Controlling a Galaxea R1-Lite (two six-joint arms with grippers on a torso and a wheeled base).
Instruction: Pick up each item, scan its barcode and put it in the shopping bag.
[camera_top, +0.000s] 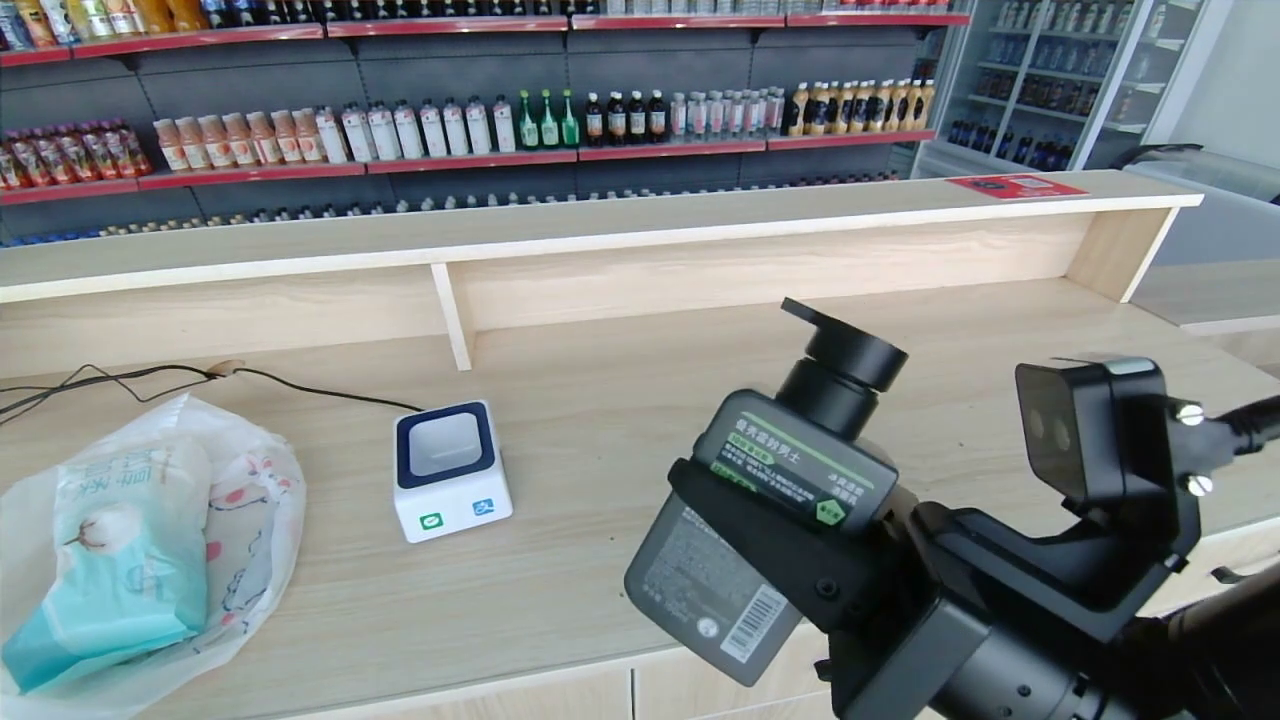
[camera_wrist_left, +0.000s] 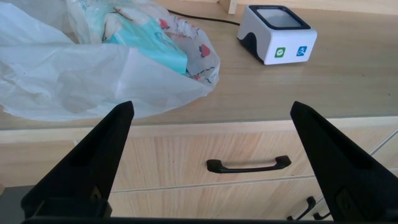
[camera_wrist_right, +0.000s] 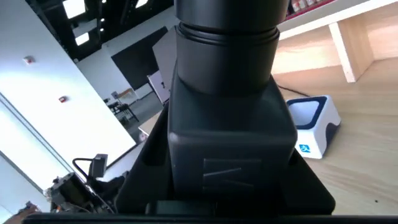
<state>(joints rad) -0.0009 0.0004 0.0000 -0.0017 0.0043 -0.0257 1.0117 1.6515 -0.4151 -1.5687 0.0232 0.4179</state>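
My right gripper (camera_top: 775, 525) is shut on a dark grey bottle (camera_top: 745, 500) with a black cap, held tilted above the counter's front right part, its barcode label facing the head camera. In the right wrist view the bottle (camera_wrist_right: 227, 118) stands between the fingers. The white scanner (camera_top: 450, 470) with a blue-framed window sits on the counter to the bottle's left; it is the scanner (camera_wrist_left: 277, 34) in the left wrist view and the scanner (camera_wrist_right: 314, 124) behind the bottle. A clear shopping bag (camera_top: 150, 560) holding a teal pack lies at far left. My left gripper (camera_wrist_left: 211, 162) hangs open before the counter's front, below the bag (camera_wrist_left: 106, 62).
A black cable (camera_top: 200, 378) runs across the counter behind the bag toward the scanner. A raised wooden shelf (camera_top: 600, 230) with a divider backs the counter. Drawers with black handles (camera_wrist_left: 249, 165) are under the counter front. Shelves of drinks stand far behind.
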